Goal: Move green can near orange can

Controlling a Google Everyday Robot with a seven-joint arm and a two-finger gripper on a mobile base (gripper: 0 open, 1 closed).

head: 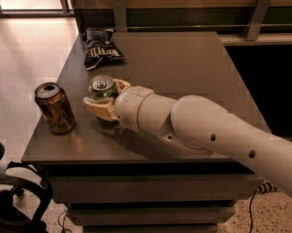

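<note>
The green can point(102, 88) stands upright near the front left of the grey table point(184, 67), its silver top showing. My gripper point(104, 100) is around it, with cream fingers point(97, 108) on both sides of the can, opening. The orange can point(54, 108) stands upright close to the left of the green can, near the table's left front corner, a small gap between them. My white arm reaches in from the lower right and hides the green can's lower part.
A dark blue chip bag point(101, 48) lies at the table's back left. The table's left and front edges are close to both cans. A dark chair part point(9, 198) stands on the floor at lower left. A wooden wall with metal brackets point(254, 16) runs behind.
</note>
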